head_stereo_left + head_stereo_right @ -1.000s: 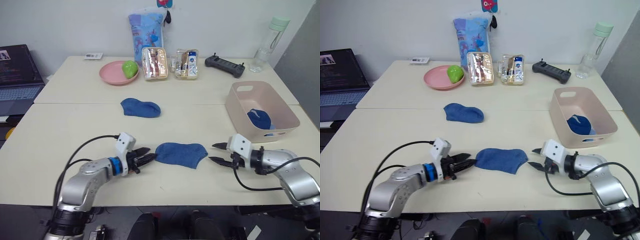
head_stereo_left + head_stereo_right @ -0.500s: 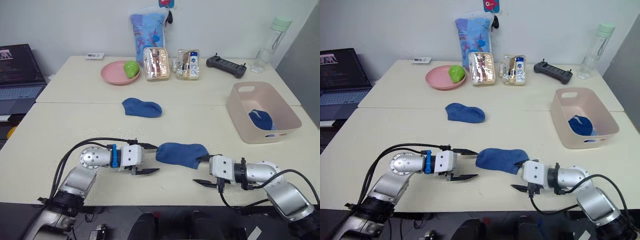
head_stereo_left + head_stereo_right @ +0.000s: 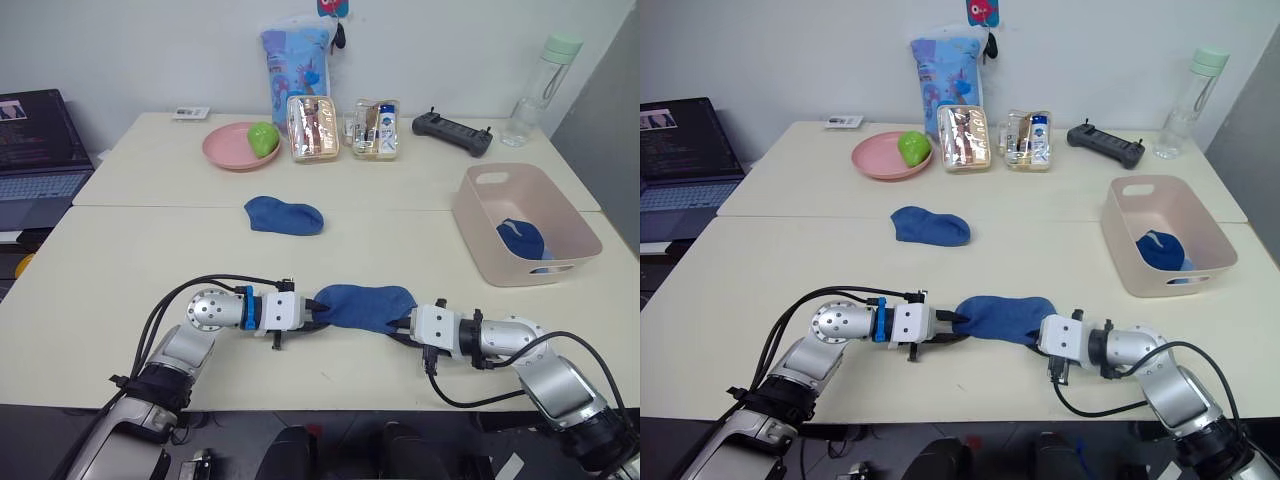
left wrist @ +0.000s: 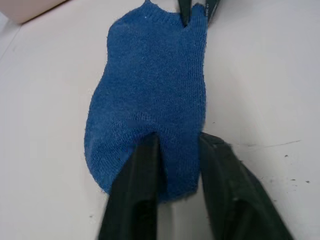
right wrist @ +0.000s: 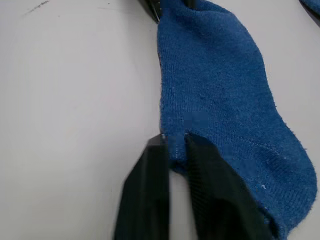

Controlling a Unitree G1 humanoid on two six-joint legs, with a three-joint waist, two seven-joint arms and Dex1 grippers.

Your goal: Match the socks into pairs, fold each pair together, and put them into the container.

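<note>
On the near edge of the worktop [image 3: 120, 260], our left gripper [image 3: 312, 312] has its jaws closing on the left end of the medium-blue sock [image 3: 362, 306] lying flat between our arms, and our right gripper [image 3: 405, 326] has its jaws pinched together on that sock's right end. Farther back, a second blue sock [image 3: 284, 215] lies alone, well apart. At far right, the container [image 3: 480, 228] holds a folded blue sock bundle [image 3: 522, 240].
</note>
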